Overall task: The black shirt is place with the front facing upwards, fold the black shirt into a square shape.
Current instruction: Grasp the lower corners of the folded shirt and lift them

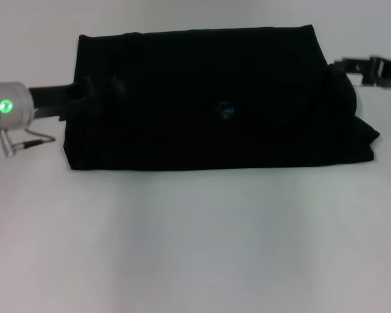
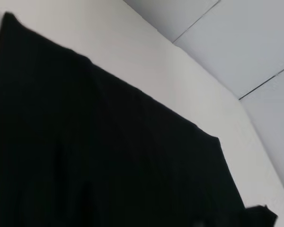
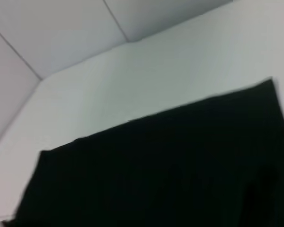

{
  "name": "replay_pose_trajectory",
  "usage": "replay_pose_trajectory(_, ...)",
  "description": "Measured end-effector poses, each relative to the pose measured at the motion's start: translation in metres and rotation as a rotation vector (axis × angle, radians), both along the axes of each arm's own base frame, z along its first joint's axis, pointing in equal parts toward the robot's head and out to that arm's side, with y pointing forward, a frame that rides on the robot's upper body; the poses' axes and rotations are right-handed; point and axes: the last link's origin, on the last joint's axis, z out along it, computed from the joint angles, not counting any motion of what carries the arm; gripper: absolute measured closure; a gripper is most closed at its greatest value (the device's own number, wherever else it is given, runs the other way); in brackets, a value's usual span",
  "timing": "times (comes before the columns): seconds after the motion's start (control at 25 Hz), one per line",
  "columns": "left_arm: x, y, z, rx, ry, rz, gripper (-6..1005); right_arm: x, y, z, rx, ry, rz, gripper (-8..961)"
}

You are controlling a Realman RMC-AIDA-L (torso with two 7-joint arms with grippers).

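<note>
- On the white table [image 1: 195, 248], the black shirt [image 1: 202, 98] was seen lying as a wide flat band, far broader than deep, so a lengthwise fold was judged already made.
- A small blue neck label [image 1: 225, 112] was visible near the middle of the cloth; no chest lettering could be made out.
- The left gripper [image 1: 78, 98] was placed at the shirt's left edge, its dark body lost against the black cloth; whether its fingers were spread or pinching the fabric could not be told.
- The right gripper [image 1: 371, 68] was held at the far right corner, just beside the cloth, and its finger state could not be told either.
- The two arms were judged to be set at opposite ends so that the short sides could be brought inward toward the middle, which a square shape would require.
- At the right end the cloth was seen bulging and uneven, with a flap jutting past the right edge; this was taken as a risk to a clean square.
- In both wrist views only black cloth on the pale surface was shown, with no fingers visible.
</note>
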Motion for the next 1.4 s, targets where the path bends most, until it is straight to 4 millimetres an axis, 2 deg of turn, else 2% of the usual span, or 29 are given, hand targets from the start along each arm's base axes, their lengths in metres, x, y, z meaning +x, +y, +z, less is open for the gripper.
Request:
replay_pose_trajectory(0.08, -0.013, -0.010, 0.002, 0.004, -0.033, 0.016, 293, 0.011, -0.015, 0.001, -0.017, 0.076, 0.004, 51)
replay_pose_trajectory(0.12, -0.018, -0.014, 0.003, 0.012, -0.044, 0.022, 266, 0.017, -0.023, 0.002, -0.018, 0.111, 0.004, 50)
replay_pose_trajectory(0.24, -0.038, -0.025, 0.004, 0.051, -0.054, 0.024, 269, 0.030, -0.045, 0.002, -0.025, 0.210, 0.021, 49)
replay_pose_trajectory(0.48, -0.062, -0.036, -0.001, 0.092, 0.100, -0.087, 276, 0.046, -0.070, 0.000, -0.074, 0.283, 0.024, 59)
replay_pose_trajectory(0.64, -0.071, -0.033, -0.005, 0.110, 0.142, -0.050, 292, 0.050, -0.071, 0.002, -0.073, 0.291, 0.014, 68)
replay_pose_trajectory(0.8, -0.070, -0.029, -0.016, 0.089, 0.144, -0.013, 316, 0.051, -0.070, 0.004, -0.058, 0.289, 0.013, 72)
replay_pose_trajectory(1.04, -0.071, -0.027, -0.022, 0.076, 0.152, 0.003, 342, 0.049, -0.070, 0.005, -0.056, 0.291, 0.027, 71)
replay_pose_trajectory(1.4, -0.078, -0.033, -0.032, 0.042, 0.187, 0.021, 380, 0.050, -0.071, 0.005, -0.049, 0.300, 0.021, 71)
